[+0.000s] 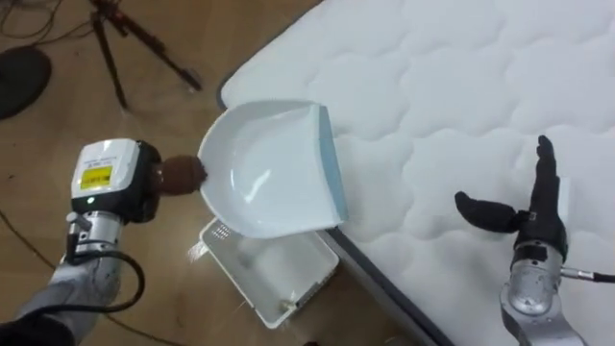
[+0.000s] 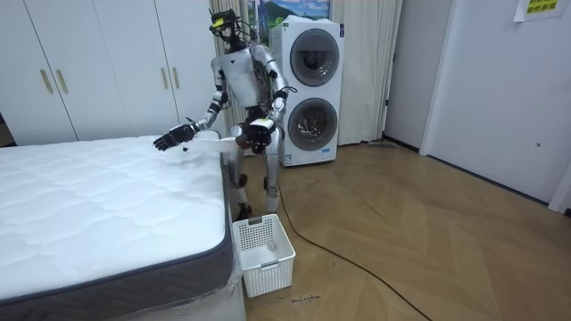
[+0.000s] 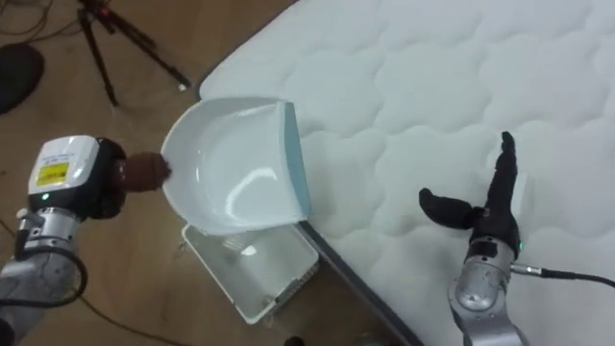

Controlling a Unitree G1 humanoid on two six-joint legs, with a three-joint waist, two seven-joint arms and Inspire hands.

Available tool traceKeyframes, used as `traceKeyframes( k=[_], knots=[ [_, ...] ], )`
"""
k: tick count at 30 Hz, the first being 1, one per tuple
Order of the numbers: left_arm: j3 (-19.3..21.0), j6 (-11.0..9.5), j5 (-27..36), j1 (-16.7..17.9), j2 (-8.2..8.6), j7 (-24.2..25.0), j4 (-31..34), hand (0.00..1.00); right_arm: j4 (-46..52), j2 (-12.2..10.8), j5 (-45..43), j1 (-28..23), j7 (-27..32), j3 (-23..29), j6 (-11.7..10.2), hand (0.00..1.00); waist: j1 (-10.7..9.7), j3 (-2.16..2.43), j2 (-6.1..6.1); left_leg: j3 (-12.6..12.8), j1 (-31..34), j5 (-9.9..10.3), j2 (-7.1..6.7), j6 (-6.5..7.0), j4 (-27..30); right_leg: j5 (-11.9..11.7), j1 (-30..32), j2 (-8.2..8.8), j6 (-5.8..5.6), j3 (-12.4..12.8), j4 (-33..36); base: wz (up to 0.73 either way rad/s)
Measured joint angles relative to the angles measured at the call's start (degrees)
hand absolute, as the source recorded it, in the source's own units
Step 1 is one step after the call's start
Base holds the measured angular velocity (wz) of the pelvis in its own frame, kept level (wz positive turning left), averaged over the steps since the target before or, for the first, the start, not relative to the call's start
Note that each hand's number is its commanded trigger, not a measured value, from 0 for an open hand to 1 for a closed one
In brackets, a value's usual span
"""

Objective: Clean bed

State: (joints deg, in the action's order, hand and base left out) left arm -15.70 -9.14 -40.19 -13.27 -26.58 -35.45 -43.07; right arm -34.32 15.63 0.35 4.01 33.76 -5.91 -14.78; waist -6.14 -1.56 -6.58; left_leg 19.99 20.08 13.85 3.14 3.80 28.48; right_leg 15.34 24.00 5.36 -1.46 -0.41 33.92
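Gripping the brown handle [image 1: 183, 176] of a white dustpan [image 1: 269, 173], the left hand [image 1: 146, 185] has its fingers clenched around that handle, off the corner of the bed and above the wooden floor [image 1: 58, 125]. Ahead of those fingers the pan spreads wide, its hollow facing up toward the head camera and its pale blue lip [image 1: 332, 163] lying along the edge of the white quilted mattress [image 1: 461, 96]; whether lip and mattress touch I cannot tell. Below the pan, just beyond the left hand's fingers, a white slatted plastic basket [image 1: 279, 279] stands on the floor tight against the side of the bed.

Over the mattress the right hand [image 1: 538, 223] is released: its fingers [image 1: 546, 163] point straight away from the robot and lie close together, while the thumb [image 1: 480, 210] sticks out sideways toward the dustpan. It holds nothing. Beneath these fingers is bare quilting, and the room view shows the hand a little above the surface near the bed's corner. Dustpan and right hand are well apart, with an open stretch of mattress between them.

Beyond the left hand's fingers, a tripod [image 1: 135, 43] stands on the floor. In the room view the robot stands upright at the bed's corner, with two stacked washing machines [image 2: 312, 89] behind it
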Motion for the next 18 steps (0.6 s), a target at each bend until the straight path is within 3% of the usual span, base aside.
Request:
traceKeyframes(
  k=[1,2,3,4,5,6,7,9,12,16,18],
  knots=[
    [0.81,0.03,0.00,1.13,0.60,-0.08,1.33,1.00,0.08,-0.14,0.11,-0.02,0.00,-0.02,0.00,0.00,0.88,0.11,0.08,1.99,-1.03,0.55,0.94,-0.03,-0.37,-0.88,-0.16,1.01,0.47,-3.41,-0.41,-1.92],
    [2.31,0.02,0.05,3.03,2.10,-0.36,3.48,1.00,0.16,-0.61,1.10,0.00,-0.08,-0.34,-0.02,0.00,2.57,0.33,0.47,5.85,-3.06,1.41,2.41,-0.19,-0.74,-2.31,-0.68,3.29,1.60,-10.65,-1.07,-1.80],
    [3.34,0.02,0.16,4.34,3.66,-0.64,4.59,1.00,0.23,-1.13,1.88,-0.22,-0.21,-1.04,-0.01,0.00,3.61,0.61,0.92,9.23,-4.84,1.88,3.45,-0.35,-1.72,-3.54,-1.73,4.92,2.40,-16.02,-2.13,-1.69],
    [3.83,0.02,0.19,4.91,4.25,-0.71,4.95,1.00,0.29,-1.47,2.00,-0.30,-0.30,-1.60,-0.01,0.00,4.27,0.70,1.36,10.93,-5.72,1.85,3.75,-0.39,-2.45,-3.88,-2.13,5.61,2.81,-17.99,-2.00,-1.43],
    [4.17,0.10,0.64,5.45,4.97,-0.75,5.16,1.00,0.67,-2.29,2.06,-0.53,-0.67,-2.14,-0.02,0.00,4.68,0.73,2.53,14.52,-6.92,1.81,4.40,-0.53,-3.30,-4.13,-2.26,6.64,3.54,-21.10,-1.71,-1.20],
    [4.17,0.13,1.38,5.97,5.69,-0.71,5.31,1.00,1.09,-2.53,1.96,-0.78,-0.84,-2.80,-0.11,0.00,4.57,0.71,3.07,16.32,-7.83,2.17,5.15,-0.90,-3.12,-4.34,-2.26,6.73,3.98,-21.57,-1.92,-1.03],
    [4.17,0.08,1.53,6.18,6.07,-0.66,5.35,1.00,1.30,-2.53,1.91,-0.92,-0.83,-3.06,-0.16,0.00,4.31,0.77,3.17,16.59,-8.07,2.34,5.41,-1.15,-2.90,-4.63,-2.31,6.22,4.37,-21.35,-2.49,-0.74],
    [4.17,-0.37,2.30,6.40,7.43,-0.20,5.64,1.00,1.36,-2.68,1.89,-0.93,-0.72,-3.53,-0.35,0.00,3.66,0.79,3.16,16.87,-8.65,2.23,6.00,-1.88,-3.19,-5.95,-2.72,3.47,4.56,-18.67,-5.90,-0.52],
    [4.17,-0.71,2.39,7.57,8.84,0.66,6.80,1.00,1.66,-3.76,1.89,-0.97,-0.82,-3.71,-1.44,0.00,3.34,0.85,3.28,15.10,-10.28,1.59,5.07,-2.37,-5.44,-7.35,-4.06,1.55,4.95,-17.20,-9.00,-0.55],
    [3.62,-0.80,2.65,8.35,10.92,2.49,9.65,1.00,1.92,-4.26,1.85,-1.37,-0.82,-3.97,-2.86,0.00,1.59,0.94,3.49,14.51,-12.29,1.25,4.65,-2.95,-7.01,-7.96,-5.91,0.63,4.68,-16.85,-10.82,-0.15],
    [2.72,-0.89,3.13,8.62,11.65,3.68,10.77,1.00,2.43,-4.32,1.85,-2.08,-0.82,-3.98,-3.38,0.00,1.70,1.03,3.66,12.06,-14.01,1.11,3.84,-3.27,-8.31,-7.88,-6.76,0.28,4.56,-15.62,-10.93,-0.34]
  ],
)
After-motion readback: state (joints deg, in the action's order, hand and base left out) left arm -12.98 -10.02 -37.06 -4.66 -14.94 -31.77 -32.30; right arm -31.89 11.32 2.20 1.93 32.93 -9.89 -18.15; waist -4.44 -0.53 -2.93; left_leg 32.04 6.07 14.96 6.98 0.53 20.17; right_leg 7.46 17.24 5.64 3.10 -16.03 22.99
